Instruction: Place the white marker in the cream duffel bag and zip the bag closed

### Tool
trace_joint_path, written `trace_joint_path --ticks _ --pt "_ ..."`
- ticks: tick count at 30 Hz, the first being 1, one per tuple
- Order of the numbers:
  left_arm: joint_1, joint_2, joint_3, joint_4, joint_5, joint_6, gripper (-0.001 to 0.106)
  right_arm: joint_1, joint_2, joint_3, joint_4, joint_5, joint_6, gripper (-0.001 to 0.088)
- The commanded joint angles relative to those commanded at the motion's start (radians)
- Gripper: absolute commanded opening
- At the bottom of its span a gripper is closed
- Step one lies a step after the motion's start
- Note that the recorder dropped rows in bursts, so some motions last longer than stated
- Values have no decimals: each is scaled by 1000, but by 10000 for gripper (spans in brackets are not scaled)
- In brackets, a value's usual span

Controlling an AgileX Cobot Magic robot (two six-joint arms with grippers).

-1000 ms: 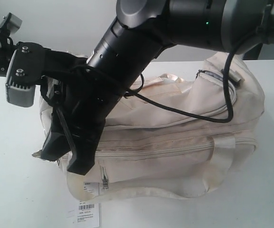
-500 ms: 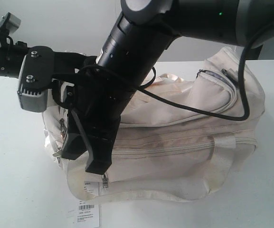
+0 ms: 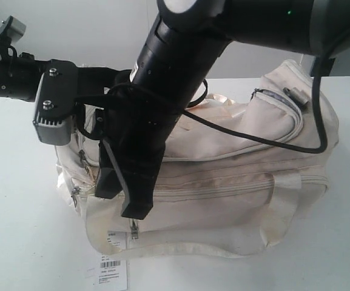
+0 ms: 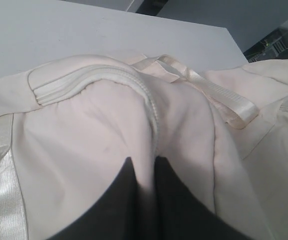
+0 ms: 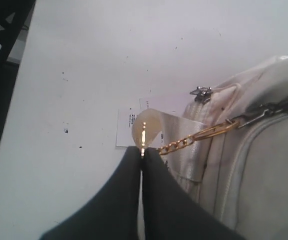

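- Because the zip runs only if the cloth is taut, the left gripper [image 4: 144, 163] has its fingers clamped on a fold of the cream duffel bag [image 3: 241, 157]. The closed-looking zip ridge [image 4: 84, 82] lies just beyond their tips.
- The right gripper [image 5: 142, 150] has its fingers pressed together on the end of a gold chain [image 5: 193, 140]. The chain stretches away from the fingertips to the dark zipper slider [image 5: 271, 109], so it likely serves as the pull.
- The barcode tag [image 5: 126, 131] lies flat on the table [image 5: 84, 75] just past those fingertips, not touched.
- The white marker shows in no view and neither gripper holds it. It is presumably already inside the bag.
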Motion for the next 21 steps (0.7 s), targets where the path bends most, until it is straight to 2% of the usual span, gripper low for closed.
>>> trace_joint_path --ticks 15,21 --pt "0 0 0 -2 -2 0 0 -2 -49 0 -66 0 34 0" --pt "0 0 0 -2 -2 0 0 -25 -83 0 -68 0 38 0"
